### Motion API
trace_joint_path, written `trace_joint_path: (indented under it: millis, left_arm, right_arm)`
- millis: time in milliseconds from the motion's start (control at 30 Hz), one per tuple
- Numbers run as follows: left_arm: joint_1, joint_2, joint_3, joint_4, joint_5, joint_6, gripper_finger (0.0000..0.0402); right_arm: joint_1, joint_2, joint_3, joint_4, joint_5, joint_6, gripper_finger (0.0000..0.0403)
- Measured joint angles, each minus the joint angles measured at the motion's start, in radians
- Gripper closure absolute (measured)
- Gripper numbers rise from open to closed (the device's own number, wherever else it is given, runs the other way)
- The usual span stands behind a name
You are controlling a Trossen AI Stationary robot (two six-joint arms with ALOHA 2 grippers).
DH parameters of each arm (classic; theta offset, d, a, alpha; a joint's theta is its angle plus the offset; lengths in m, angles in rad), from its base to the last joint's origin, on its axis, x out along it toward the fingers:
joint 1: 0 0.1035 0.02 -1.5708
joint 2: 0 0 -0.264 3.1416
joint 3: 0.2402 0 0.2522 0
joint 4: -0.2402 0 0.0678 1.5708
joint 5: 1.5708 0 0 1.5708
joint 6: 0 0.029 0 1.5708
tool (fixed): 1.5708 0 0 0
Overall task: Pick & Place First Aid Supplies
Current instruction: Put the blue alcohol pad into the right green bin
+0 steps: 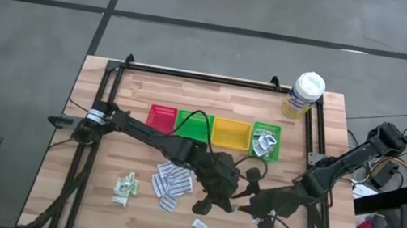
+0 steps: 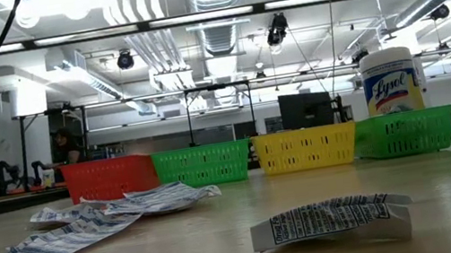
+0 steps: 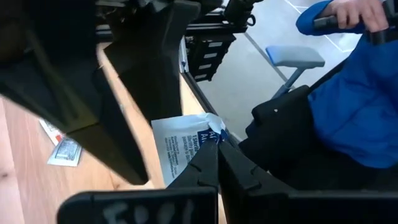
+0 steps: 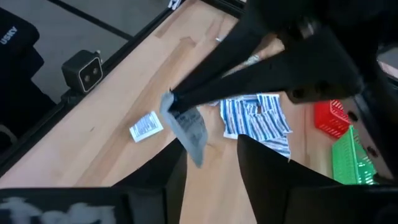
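Crumpled at the front of the wooden surface, closest to the low lens: one small printed packet, not yet collected. Behind it, loosely heaped, the long white strips; off to one side in the overhead view, the pale green sachets.

Meeting above the near half of the surface, left pincer and right pincer. Clamped tight on a corner of a grey-white held packet, hanging limp from the left tips. Spread apart just beneath it on the right, empty, apparently lined up to receive the packet in a hand-over. Judged likely because the right arm stands nearer the far green tray, already loaded with a few packets.

Lined up along the back: red tray, green tray, yellow tray. Parked at the corner beyond them, a white-lidded tub.

Beyond the edge, grey floor, bright ceiling lights and ductwork, and a person's blue sleeve close by.
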Motion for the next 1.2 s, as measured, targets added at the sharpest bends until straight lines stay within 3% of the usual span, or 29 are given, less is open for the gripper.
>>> trace_joint_path:
  millis: [667, 967, 1200]
  left_arm:
    - [0.009, 0.0, -0.028, 0.052, 0.001, -0.019, 0.0401]
    - [0.011, 0.0, -0.028, 0.05, 0.004, 0.002, 0.0393]
    - [0.011, 0.0, -0.028, 0.049, 0.004, 0.005, 0.0339]
  right_arm:
    - [0.001, 0.02, 0.026, -0.078, -0.011, 0.044, 0.0389]
    - [0.002, 0.02, 0.026, -0.081, -0.009, 0.058, 0.0395]
    - [0.002, 0.02, 0.026, -0.099, -0.007, 0.083, 0.0395]
